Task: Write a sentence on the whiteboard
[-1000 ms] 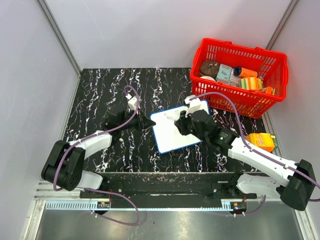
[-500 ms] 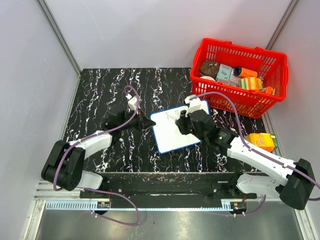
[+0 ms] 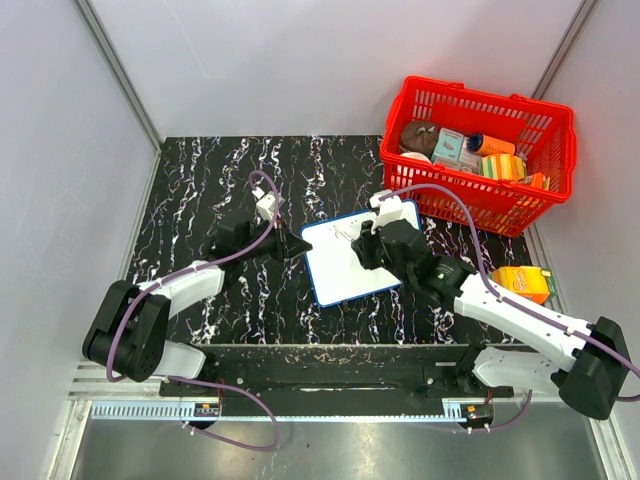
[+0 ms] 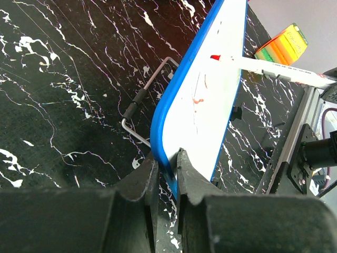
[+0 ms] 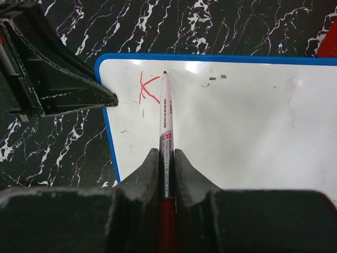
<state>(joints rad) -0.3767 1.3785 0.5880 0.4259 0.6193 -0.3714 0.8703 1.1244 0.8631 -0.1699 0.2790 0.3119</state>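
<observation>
Marble table point(image 3: 200, 190) carried whiteboard point(image 3: 335, 265) centre; my L gripper point(image 4: 164, 161) pinched its blue frame, R gripper point(image 5: 163, 155) clamped marker point(image 5: 165, 113), tip by red K point(image 5: 147, 88). Board prob light, stiff, slick; grip at frame

My left arm point(image 3: 180, 285) reaches forward and to the right, lying low. My left gripper point(image 4: 167, 158) is pinched tight on the blue-framed edge of the whiteboard point(image 4: 205, 89). My right arm point(image 3: 500, 305) stretches forward and leftward. My right gripper point(image 5: 166, 154) is clamped around a red marker point(image 5: 166, 118), whose tip points away from my wrist.
</observation>
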